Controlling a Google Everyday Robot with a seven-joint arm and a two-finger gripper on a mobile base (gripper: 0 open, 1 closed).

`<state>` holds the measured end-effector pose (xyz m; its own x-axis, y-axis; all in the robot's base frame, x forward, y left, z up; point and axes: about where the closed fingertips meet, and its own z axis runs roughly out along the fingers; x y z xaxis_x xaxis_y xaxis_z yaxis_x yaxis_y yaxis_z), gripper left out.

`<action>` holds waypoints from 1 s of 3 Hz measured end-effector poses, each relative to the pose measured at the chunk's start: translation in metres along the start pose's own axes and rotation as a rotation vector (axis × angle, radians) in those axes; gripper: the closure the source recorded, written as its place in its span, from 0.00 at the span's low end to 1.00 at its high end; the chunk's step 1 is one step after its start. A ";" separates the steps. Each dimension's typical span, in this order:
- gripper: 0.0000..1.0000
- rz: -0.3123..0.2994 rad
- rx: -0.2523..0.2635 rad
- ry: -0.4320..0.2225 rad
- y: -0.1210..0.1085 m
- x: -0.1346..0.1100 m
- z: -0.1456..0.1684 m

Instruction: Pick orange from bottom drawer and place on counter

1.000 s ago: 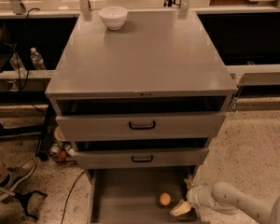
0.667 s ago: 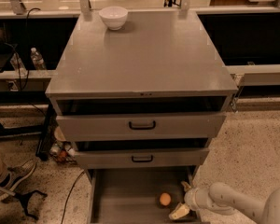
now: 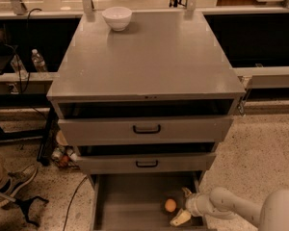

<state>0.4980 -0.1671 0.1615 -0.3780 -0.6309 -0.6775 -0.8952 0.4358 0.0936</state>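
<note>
The orange (image 3: pixel 170 205) lies on the floor of the open bottom drawer (image 3: pixel 130 201), towards its right side. My gripper (image 3: pixel 182 206) is inside the drawer just to the right of the orange, with one pale finger (image 3: pixel 180 218) below it and the other (image 3: pixel 187 192) above it, open and close beside the fruit. The white arm (image 3: pixel 241 210) comes in from the lower right. The counter (image 3: pixel 149 52) is the broad grey top of the cabinet.
A white bowl (image 3: pixel 117 18) stands at the back left of the counter. Two closed drawer fronts with black handles (image 3: pixel 146 129) sit above the open drawer. A water bottle (image 3: pixel 38 60) and a person's shoe (image 3: pixel 14 179) are to the left.
The arm has drawn slightly left and its fingers sit a little closer beside the orange. The orange has not moved.
</note>
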 end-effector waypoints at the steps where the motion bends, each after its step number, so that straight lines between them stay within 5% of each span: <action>1: 0.00 -0.009 0.016 -0.022 -0.014 -0.009 0.006; 3: 0.00 -0.020 0.012 -0.004 -0.026 -0.009 0.027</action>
<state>0.5309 -0.1553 0.1450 -0.3586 -0.6371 -0.6823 -0.8998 0.4305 0.0709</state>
